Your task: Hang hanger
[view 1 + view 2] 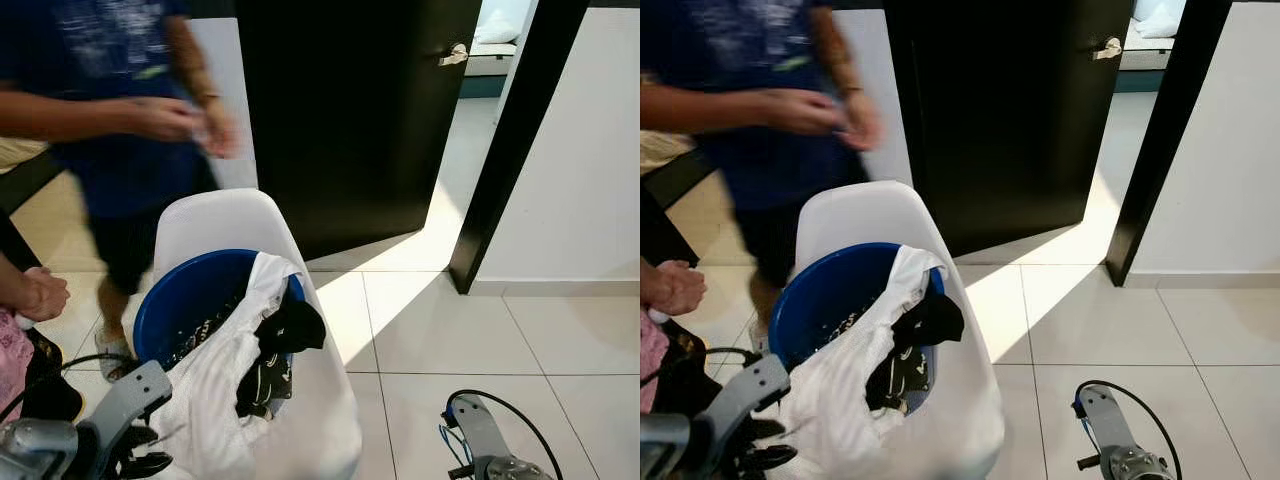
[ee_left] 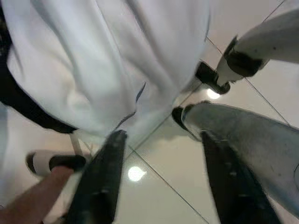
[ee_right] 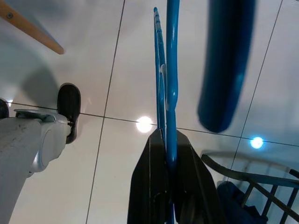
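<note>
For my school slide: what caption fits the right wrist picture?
Right gripper shut on a blue hanger above the shiny tiled floor.

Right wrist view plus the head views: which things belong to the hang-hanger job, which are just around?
Job:
- thin blue plastic hanger, clamped between the right gripper fingers
- white garment draped over the round blue plastic basin, probably next to hang
- left gripper, open beside that garment

Just around:
- white moulded chair
- black door
- person in blue shirt

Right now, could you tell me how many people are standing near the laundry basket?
2: one person in dark blue behind the white chair, another's hand at the robot's left; the rest of them is hidden.
</note>
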### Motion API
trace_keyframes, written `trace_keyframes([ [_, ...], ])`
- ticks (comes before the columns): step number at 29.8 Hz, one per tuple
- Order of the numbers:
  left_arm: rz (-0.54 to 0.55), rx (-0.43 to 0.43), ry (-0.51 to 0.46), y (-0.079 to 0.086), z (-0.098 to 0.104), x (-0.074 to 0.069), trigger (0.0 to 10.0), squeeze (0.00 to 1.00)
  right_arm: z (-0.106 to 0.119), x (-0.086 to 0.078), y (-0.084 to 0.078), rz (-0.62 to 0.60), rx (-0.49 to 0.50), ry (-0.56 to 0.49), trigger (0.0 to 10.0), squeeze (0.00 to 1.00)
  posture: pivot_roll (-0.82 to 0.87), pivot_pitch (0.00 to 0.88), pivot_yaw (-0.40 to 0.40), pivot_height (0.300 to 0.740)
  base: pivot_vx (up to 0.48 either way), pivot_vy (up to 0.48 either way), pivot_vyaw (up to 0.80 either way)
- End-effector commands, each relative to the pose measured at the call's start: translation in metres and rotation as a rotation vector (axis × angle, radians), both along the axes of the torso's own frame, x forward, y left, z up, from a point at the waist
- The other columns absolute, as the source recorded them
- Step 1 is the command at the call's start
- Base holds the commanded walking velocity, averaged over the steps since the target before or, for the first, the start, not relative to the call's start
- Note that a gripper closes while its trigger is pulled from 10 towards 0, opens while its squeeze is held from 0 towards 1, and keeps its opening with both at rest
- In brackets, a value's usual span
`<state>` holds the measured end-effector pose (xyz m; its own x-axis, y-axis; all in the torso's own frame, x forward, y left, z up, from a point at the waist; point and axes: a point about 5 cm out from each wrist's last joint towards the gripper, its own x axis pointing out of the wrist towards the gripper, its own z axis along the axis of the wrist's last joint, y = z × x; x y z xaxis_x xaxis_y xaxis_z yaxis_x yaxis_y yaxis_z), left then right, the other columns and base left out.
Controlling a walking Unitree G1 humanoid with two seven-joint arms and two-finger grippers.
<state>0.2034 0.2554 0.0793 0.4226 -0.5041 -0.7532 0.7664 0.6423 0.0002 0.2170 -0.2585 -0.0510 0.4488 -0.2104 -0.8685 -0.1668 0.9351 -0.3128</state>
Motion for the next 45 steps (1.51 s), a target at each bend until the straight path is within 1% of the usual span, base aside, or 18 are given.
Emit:
trace_keyframes([
  [1,-0.015,-0.008,-0.027,-0.001,0.007,0.003,10.0,1.0,-0.001,-0.001,0.003,0.005,0.003,0.007,10.0,0.0,0.0,0.0,0.009,0.74,0.0,0.0,0.0],
  [3,-0.059,-0.039,-0.059,-0.007,0.018,0.005,10.0,1.0,-0.001,-0.001,0.003,0.006,0.003,0.007,10.0,0.0,0.0,0.0,0.009,0.74,0.0,0.0,0.0],
  [6,-0.223,-0.195,-0.11,-0.036,0.049,0.001,10.0,1.0,-0.001,-0.001,0.003,0.007,0.002,0.008,10.0,0.0,0.01,0.0,0.008,0.74,0.0,0.0,0.0],
  [11,-0.236,-0.242,-0.2,-0.042,0.065,0.009,10.0,1.0,-0.001,0.0,0.003,0.008,0.002,0.007,10.0,0.0,0.01,0.0,0.009,0.74,0.0,0.0,0.0],
  [13,-0.046,-0.241,-0.399,-0.033,0.083,0.044,10.0,1.0,-0.001,0.0,0.004,0.01,0.002,0.006,10.0,0.0,0.01,0.0,0.012,0.74,0.0,0.0,0.0],
  [14,-0.046,-0.241,-0.399,-0.033,0.083,0.044,10.0,1.0,-0.001,0.0,0.004,0.01,0.002,0.006,10.0,0.0,0.01,0.0,0.012,0.74,0.0,0.0,0.0],
  [15,0.109,-0.198,-0.475,-0.022,0.084,0.064,10.0,1.0,-0.001,0.001,0.004,0.011,0.002,0.005,10.0,0.0,0.01,0.0,0.015,0.74,0.0,0.0,0.0],
  [16,0.109,-0.198,-0.475,-0.022,0.084,0.064,10.0,1.0,-0.001,0.001,0.004,0.011,0.002,0.005,10.0,0.0,0.01,0.0,0.015,0.74,0.0,0.0,0.0],
  [17,0.229,-0.165,-0.501,-0.014,0.082,0.076,10.0,1.0,-0.001,0.001,0.004,0.012,0.002,0.004,10.0,0.0,0.01,0.0,0.015,0.74,0.0,0.0,0.0],
  [18,0.369,-0.171,-0.462,-0.007,0.069,0.085,10.0,0.48,-0.001,0.001,0.005,0.015,0.001,0.003,10.0,0.0,0.0,0.0,0.017,0.74,0.0,0.0,0.0],
  [19,0.369,-0.171,-0.462,-0.007,0.069,0.085,10.0,0.48,-0.001,0.001,0.005,0.015,0.001,0.003,10.0,0.0,0.0,0.0,0.017,0.74,0.0,0.0,0.0],
  [20,0.457,-0.203,-0.391,-0.007,0.052,0.088,10.0,0.0,-0.001,0.002,0.005,0.017,0.001,0.002,10.0,0.0,0.0,0.0,0.014,0.74,0.0,0.0,0.0],
  [24,0.515,-0.278,-0.285,-0.017,0.027,0.091,10.0,0.0,0.0,0.002,0.005,0.017,0.003,-0.001,10.0,0.0,0.0,0.0,0.011,0.74,0.0,0.0,0.0],
  [27,0.451,-0.372,-0.234,-0.035,0.018,0.094,10.0,0.0,0.0,0.003,0.005,0.016,0.006,-0.005,10.0,0.0,0.0,0.0,0.01,0.74,0.0,0.0,0.0],
  [33,0.331,-0.308,-0.284,-0.04,0.022,0.095,10.0,0.0,0.0,0.002,0.005,0.016,0.008,0.002,10.0,0.0,-0.01,0.0,0.021,0.74,0.0,0.0,-0.38],
  [35,0.306,-0.293,-0.315,-0.04,0.027,0.096,10.0,0.0,-0.001,0.002,0.006,0.013,0.012,0.002,10.0,0.0,-0.01,0.0,0.02,0.74,0.0,0.0,-0.76],
  [37,0.356,-0.26,-0.484,-0.034,0.052,0.106,10.0,0.0,0.0,0.002,0.006,0.022,0.011,0.002,10.0,0.0,0.0,0.0,0.012,0.74,0.0,0.0,-0.76],
  [45,0.508,-0.096,-0.669,-0.018,0.07,0.113,10.0,0.0,-0.001,0.002,0.006,0.013,0.021,-0.004,10.0,0.0,0.0,0.0,0.01,0.74,0.0,0.0,-0.1],
])
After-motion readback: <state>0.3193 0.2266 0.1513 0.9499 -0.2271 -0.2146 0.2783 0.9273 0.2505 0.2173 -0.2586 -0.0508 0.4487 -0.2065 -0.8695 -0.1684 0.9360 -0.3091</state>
